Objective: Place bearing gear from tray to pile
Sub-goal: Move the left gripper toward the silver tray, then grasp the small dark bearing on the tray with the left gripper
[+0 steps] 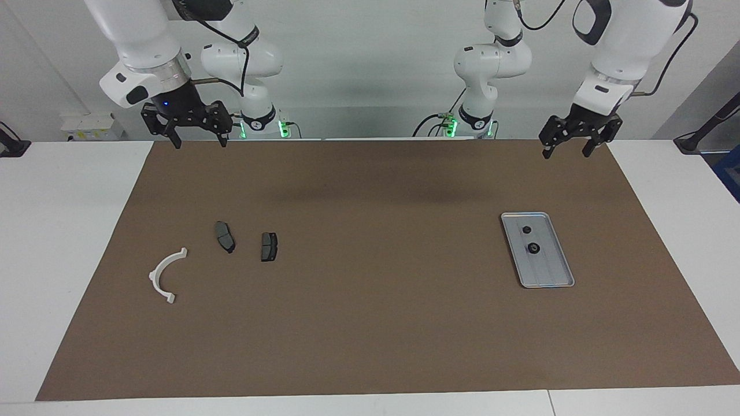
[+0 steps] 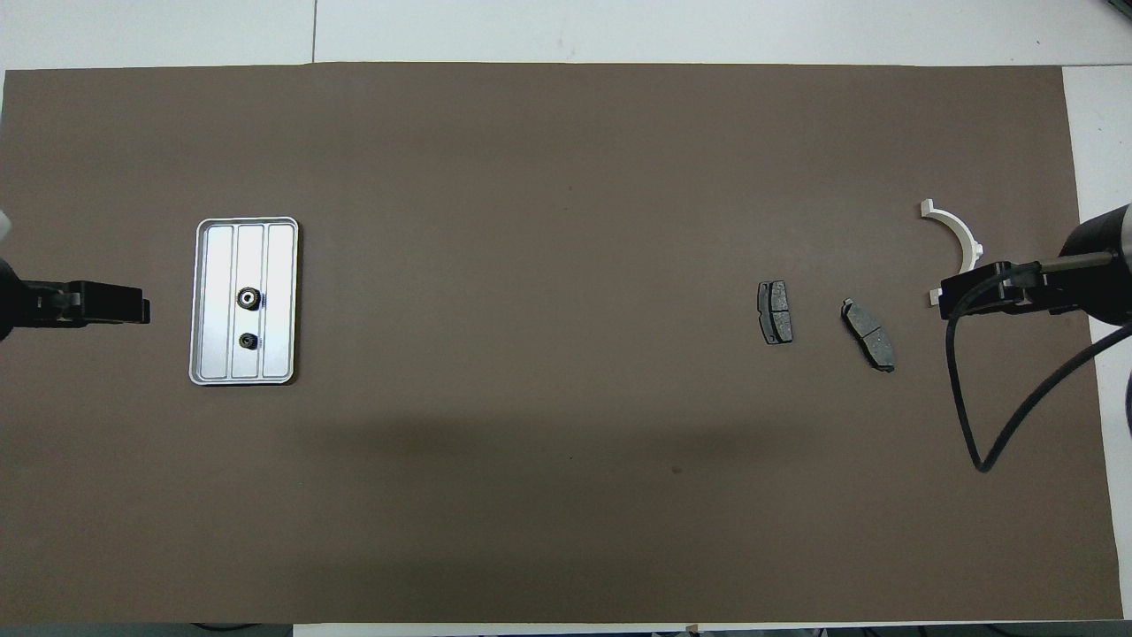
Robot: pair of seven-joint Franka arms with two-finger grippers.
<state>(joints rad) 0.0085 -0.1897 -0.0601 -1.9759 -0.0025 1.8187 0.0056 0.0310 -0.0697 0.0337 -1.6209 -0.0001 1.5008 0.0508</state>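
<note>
The silver tray [image 1: 550, 273] [image 2: 275, 265] lies on the brown mat toward the left arm's end. Two small dark round parts sit in it. The larger, with a pale centre, is the bearing gear [image 1: 533, 249] [image 2: 248, 298]; the smaller gear [image 1: 526, 229] [image 2: 248, 340] lies beside it. The pile lies toward the right arm's end: a white half-ring bracket [image 1: 154, 275] [image 2: 959, 232] and two dark brake pads [image 1: 225, 237] [image 1: 269, 247]. My left gripper [image 1: 565, 155] [image 2: 133, 303] hangs open and empty, high over the mat, apart from the tray. My right gripper [image 1: 199, 144] [image 2: 951, 296] waits open, high over the mat.
The brown mat [image 1: 370, 323] covers most of the white table [image 1: 63, 231]. A black cable [image 2: 964, 398] hangs from the right arm over the mat by the pile. In the overhead view the right gripper covers one end of the bracket.
</note>
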